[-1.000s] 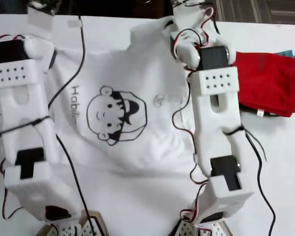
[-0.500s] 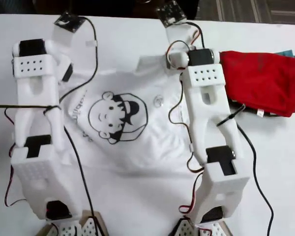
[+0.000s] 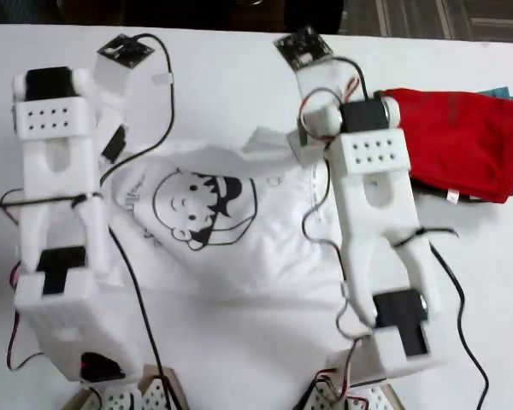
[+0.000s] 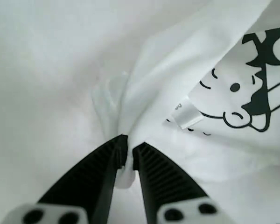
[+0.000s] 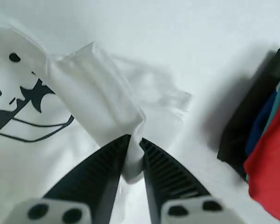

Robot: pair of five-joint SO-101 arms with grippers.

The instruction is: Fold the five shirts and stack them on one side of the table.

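Note:
A white shirt point(image 3: 205, 248) with a black cartoon face print lies in the middle of the white table point(image 3: 222, 77), its far edge lifted and bunched. My left gripper point(image 4: 125, 154) is shut on a pinch of that shirt point(image 4: 191, 70) at its far left corner, under the left arm point(image 3: 56, 179) in the high view. My right gripper point(image 5: 134, 145) is shut on the shirt's point(image 5: 98, 98) far right corner, beside the stack. A folded stack point(image 3: 457, 141) with a red shirt on top sits at the table's right side; its dark, blue and red edges point(image 5: 266, 140) show in the right wrist view.
Both white arm bodies point(image 3: 376, 213) lie over the table, with black and red cables point(image 3: 145, 282) trailing across the shirt. Bare table runs along the far edge and at the near right point(image 3: 496, 342) by the stack.
Both grippers have pulled the shirt's far corners toward the near side, so the top edge has lifted off the table and folded over. The print now sits closer to the fold.

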